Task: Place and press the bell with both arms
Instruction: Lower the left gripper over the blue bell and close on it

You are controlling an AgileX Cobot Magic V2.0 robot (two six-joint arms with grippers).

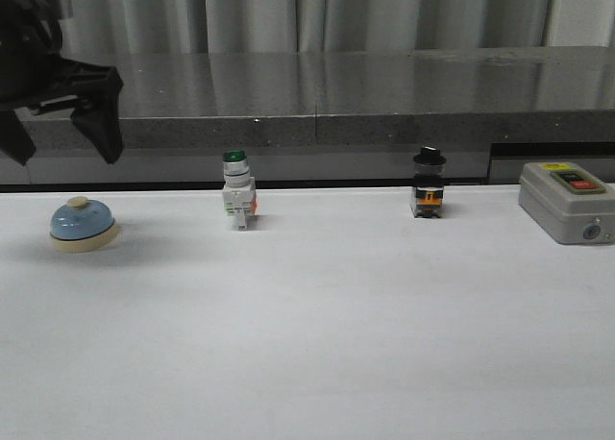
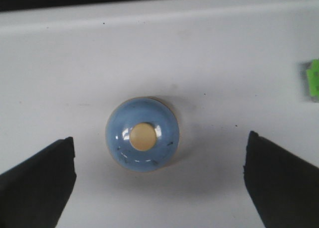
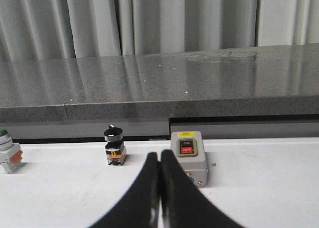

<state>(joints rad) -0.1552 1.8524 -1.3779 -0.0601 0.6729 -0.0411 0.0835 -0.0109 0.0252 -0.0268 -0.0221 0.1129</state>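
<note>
The light-blue bell with a cream base and cream button stands on the white table at the far left. My left gripper hangs open above it, fingers wide apart. In the left wrist view the bell lies below and between the two spread fingertips, untouched, and the left gripper holds nothing. My right gripper is shut and empty, fingers pressed together, high over the table; it does not show in the front view.
A green-capped white push-button switch stands right of the bell. A black-knobbed switch and a grey box with red and black buttons stand further right, also in the right wrist view. A grey stone ledge runs behind.
</note>
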